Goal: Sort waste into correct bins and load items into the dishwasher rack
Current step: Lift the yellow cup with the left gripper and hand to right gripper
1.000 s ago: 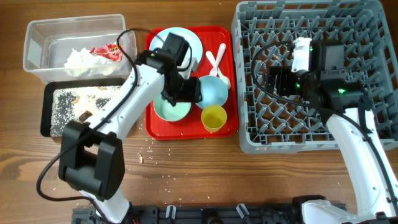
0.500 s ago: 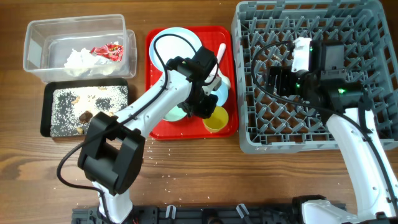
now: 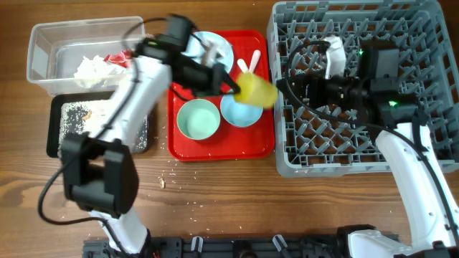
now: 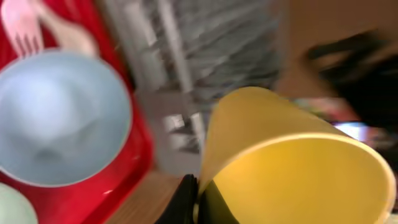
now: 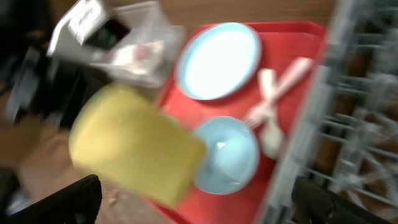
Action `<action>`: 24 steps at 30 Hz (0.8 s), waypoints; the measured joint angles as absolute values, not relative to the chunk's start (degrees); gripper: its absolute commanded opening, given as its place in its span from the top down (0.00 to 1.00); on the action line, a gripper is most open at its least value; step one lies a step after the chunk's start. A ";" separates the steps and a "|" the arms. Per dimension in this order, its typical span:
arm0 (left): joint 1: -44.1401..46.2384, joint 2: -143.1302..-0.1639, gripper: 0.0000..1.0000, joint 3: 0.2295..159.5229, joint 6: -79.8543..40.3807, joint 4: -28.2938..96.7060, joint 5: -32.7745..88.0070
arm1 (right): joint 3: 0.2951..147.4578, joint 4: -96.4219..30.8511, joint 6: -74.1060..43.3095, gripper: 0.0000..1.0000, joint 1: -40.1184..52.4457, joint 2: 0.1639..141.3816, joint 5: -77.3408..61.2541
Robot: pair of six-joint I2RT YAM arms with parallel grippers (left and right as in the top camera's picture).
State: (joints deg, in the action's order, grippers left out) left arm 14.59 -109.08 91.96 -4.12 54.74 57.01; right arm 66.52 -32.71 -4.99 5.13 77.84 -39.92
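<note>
Yellow cup (image 3: 256, 91) is pinched in the left tool (image 3: 234, 87), beside the rack (image 3: 401, 154).

A brown wooden table (image 3: 215, 201) with lengthwise grain, under soft even light, spreads beneath and all round the left gripper (image 3: 235, 87), its bare boards widest behind the gripper toward the arm's base, where a black rail (image 3: 251, 247) edges it.

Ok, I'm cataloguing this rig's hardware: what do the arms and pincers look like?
The left arm and right arm match: white tubular links, bulky black joints and loose black cables. The right arm's black wrist housing also carries small green lights and a white block. The left pincer and right pincer are black.
</note>
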 measured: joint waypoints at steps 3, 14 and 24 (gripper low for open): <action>10.26 -109.03 0.96 92.01 -4.19 53.54 68.53 | 66.59 -25.41 -6.48 0.00 5.13 78.54 -47.72; 9.26 -108.99 0.96 92.01 -4.19 50.92 86.76 | 66.76 -9.74 -11.25 0.07 5.13 83.70 -68.07; 10.55 -108.92 0.92 92.01 -4.16 50.28 88.31 | 66.81 -1.04 -15.16 0.51 9.78 84.29 -71.24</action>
State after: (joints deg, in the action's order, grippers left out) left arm 10.55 -108.92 92.01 -4.16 50.28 88.31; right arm 66.81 -1.04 -15.16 9.78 84.29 -71.24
